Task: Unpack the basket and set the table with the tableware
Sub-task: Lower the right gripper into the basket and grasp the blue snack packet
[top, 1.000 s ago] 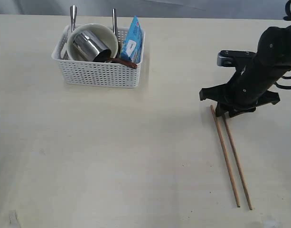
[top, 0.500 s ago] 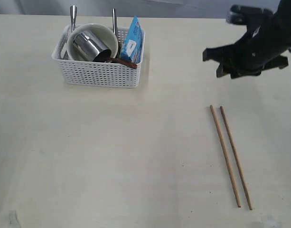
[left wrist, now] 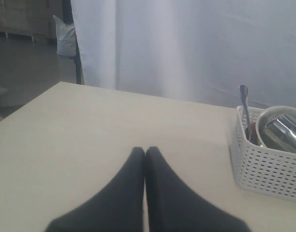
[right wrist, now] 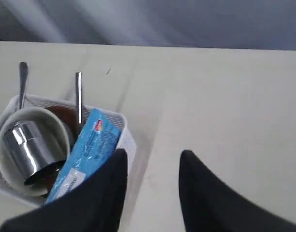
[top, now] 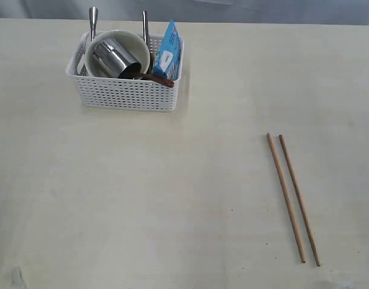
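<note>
- Two chopsticks (top: 285,195) are lying side by side on the table (top: 142,198), near right
- Basket (top: 127,93) is standing far left, carrying bowl (top: 121,33), cup (top: 115,58), spoon (top: 157,78), blue packet (top: 168,57)
- Left hand (left wrist: 145,151) is sitting closed, gripping nothing
- Right hand (right wrist: 153,152) is hanging open, empty, basket beyond it

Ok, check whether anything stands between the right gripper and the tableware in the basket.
Nothing lies on the table between the open right gripper and the basket. Inside, though, the blue snack packet stands at the basket's end nearest that gripper, in front of the bowl holding the steel cup.
</note>
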Robot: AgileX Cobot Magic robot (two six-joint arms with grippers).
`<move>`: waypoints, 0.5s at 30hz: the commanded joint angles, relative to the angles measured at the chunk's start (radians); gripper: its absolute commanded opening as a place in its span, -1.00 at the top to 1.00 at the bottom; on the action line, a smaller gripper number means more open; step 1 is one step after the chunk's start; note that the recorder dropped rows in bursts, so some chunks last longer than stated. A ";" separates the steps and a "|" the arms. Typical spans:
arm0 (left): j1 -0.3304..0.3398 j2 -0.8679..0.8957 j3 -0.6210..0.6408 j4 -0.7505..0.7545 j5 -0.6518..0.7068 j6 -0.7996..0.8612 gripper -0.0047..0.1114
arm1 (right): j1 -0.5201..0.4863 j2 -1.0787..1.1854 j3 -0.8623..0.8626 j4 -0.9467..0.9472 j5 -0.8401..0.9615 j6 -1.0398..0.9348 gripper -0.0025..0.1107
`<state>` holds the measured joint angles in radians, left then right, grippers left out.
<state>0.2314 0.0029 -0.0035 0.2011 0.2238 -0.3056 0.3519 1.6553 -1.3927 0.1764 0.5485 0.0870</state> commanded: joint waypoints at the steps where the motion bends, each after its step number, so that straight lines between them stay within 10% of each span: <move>1: 0.003 -0.003 0.003 0.004 -0.003 -0.005 0.92 | 0.064 0.059 -0.034 0.006 -0.010 -0.034 0.28; 6: 0.003 -0.003 0.003 0.004 -0.003 -0.005 0.92 | 0.120 0.161 -0.086 0.006 -0.015 -0.049 -0.05; 15: 0.003 -0.003 0.003 0.004 -0.003 -0.005 0.92 | 0.178 0.346 -0.225 0.055 -0.013 -0.049 -0.07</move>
<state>0.2314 0.0029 -0.0035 0.2011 0.2238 -0.3056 0.5199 1.9581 -1.5731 0.2132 0.5485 0.0500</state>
